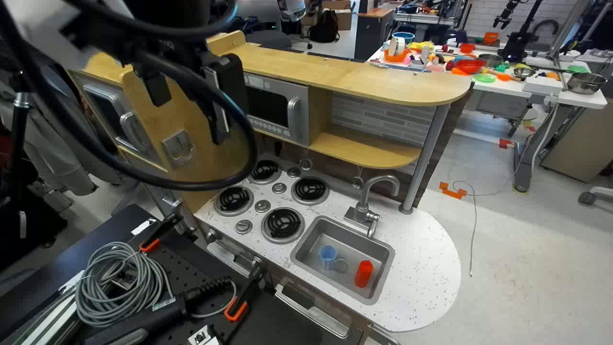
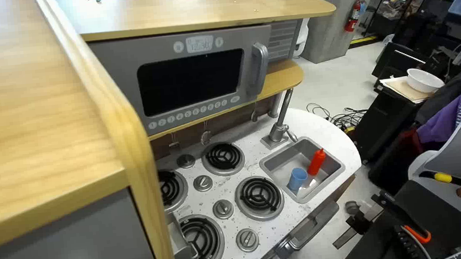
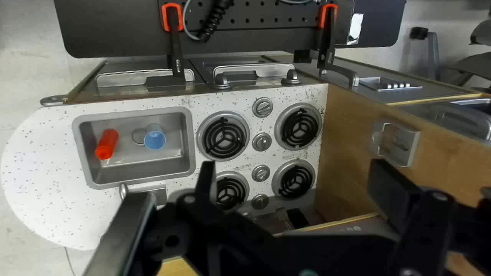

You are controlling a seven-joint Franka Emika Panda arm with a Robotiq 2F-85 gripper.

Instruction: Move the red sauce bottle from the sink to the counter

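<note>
Speckled white counter [image 1: 424,268] runs along the toy kitchen [image 1: 320,110], from four coil burners [image 3: 223,138] to a rounded end, with a grey sink [image 3: 153,166] set into it beside a faucet [image 1: 365,203]. Behind it, past the wooden upper shelf [image 1: 345,72], a white table [image 1: 591,99] carries brightly coloured bowls [image 1: 469,67].

The gripper [image 3: 293,172] is released: its jaws stand wide apart, with burners, knobs [image 3: 262,142] and the wooden partition [image 3: 353,134] showing through the gap. Nothing is held between the fingers [image 3: 391,191]. In an exterior view the gripper [image 1: 191,110] hangs high over the scene, well apart from the sink.

The red sauce bottle [image 2: 316,163] is inside the sink, near the side next to the rounded end. A blue cup [image 3: 154,141] stands near it, toward the burners, the two apart.

The bottle's long axis runs close to vertical, narrow nozzle [image 2: 321,151] uppermost and base down; whether it leans slightly cannot be told. In both exterior views that axis slants up and a little to the right of the picture. From the wrist view, the nozzle end faces partly toward the camera and the length looks foreshortened.
</note>
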